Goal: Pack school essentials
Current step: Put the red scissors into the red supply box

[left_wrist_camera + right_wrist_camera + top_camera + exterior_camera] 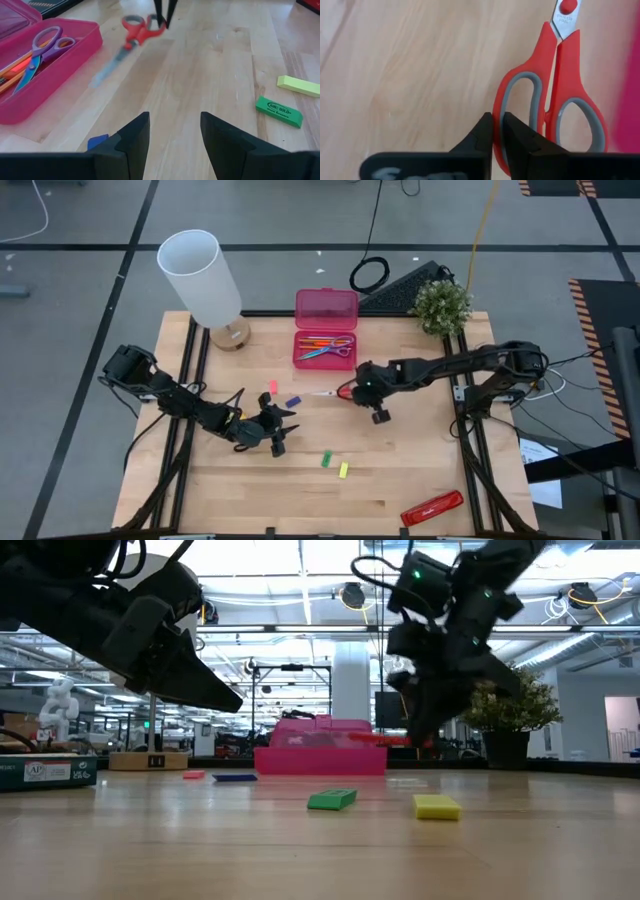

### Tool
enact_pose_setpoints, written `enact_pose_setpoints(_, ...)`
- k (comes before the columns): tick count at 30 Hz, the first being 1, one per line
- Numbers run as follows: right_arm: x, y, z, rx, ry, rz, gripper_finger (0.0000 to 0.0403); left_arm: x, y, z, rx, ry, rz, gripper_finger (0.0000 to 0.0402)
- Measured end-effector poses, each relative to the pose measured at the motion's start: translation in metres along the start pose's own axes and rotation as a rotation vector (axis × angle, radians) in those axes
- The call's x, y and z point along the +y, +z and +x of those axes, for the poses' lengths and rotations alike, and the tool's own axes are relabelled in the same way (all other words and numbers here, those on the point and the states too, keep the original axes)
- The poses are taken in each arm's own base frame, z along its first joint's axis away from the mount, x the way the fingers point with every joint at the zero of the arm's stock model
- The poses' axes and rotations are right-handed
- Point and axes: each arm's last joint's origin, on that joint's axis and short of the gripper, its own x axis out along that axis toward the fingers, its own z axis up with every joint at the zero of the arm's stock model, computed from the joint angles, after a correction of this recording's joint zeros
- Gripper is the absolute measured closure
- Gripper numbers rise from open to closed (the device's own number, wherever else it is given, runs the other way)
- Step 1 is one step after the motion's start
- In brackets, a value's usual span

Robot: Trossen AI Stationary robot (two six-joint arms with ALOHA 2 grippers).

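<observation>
We see the right gripper [347,392] near the counter's [400,470] middle, its fingers [485,135] clamped on a handle of the red-handled scissors [330,393], which sit just off the pink case's [325,330] near edge, blades pointing away from the gripper. The purple-blue-handled scissors [328,351] and pencils lie inside that case. The left gripper [283,420] hovers low with its fingers [135,135] apart. The pink piece [272,387] and blue piece [293,401] lie just ahead of it; the green eraser [326,459] and yellow eraser [343,470] lie nearer the front edge.
</observation>
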Motion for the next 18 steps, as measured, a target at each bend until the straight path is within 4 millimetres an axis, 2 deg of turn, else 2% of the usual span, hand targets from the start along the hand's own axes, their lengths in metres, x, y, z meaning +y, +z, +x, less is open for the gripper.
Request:
enact_pose_setpoints(5, -0.013, 0.021, -0.018, 0.007, -0.030, 0.003, 0.0386, 0.000, 0.000, 0.000, 0.000, -0.002, -0.003, 0.0225)
enact_pose_setpoints(10, -0.031, 0.039, -0.040, 0.030, -0.105, -0.068, 0.0386, -0.001, 0.000, 0.000, 0.000, -0.002, -0.013, 0.0225)
enact_pose_setpoints(18, -0.071, 0.052, -0.067, -0.037, -0.228, -0.161, 0.0386, -0.002, -0.001, -0.001, 0.000, -0.008, -0.011, 0.0225)
